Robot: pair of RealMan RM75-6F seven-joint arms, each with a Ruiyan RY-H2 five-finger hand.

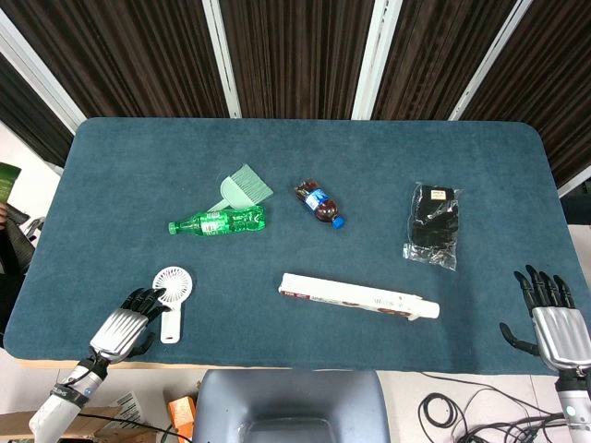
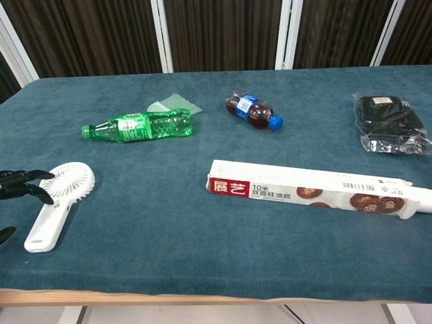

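Note:
My left hand (image 1: pixel 129 318) lies at the table's front left corner, and its dark fingertips (image 2: pixel 27 185) reach the left rim of a white handheld fan (image 1: pixel 171 288) (image 2: pixel 62 201) that lies flat. The fingers are spread and nothing is held. My right hand (image 1: pixel 551 312) hovers at the front right edge with its fingers apart and empty. It shows only in the head view. The nearest thing to it is a long white baking-paper box (image 1: pixel 358 296) (image 2: pixel 310 189).
A green bottle (image 1: pixel 218 222) (image 2: pixel 138 126) lies on its side beside a pale green brush (image 1: pixel 243 185) (image 2: pixel 174 103). A dark cola bottle (image 1: pixel 319 205) (image 2: pixel 253 111) lies mid-table. A bagged black item (image 1: pixel 434 225) (image 2: pixel 391 121) sits right. A grey plastic bin (image 1: pixel 291 406) stands below the front edge.

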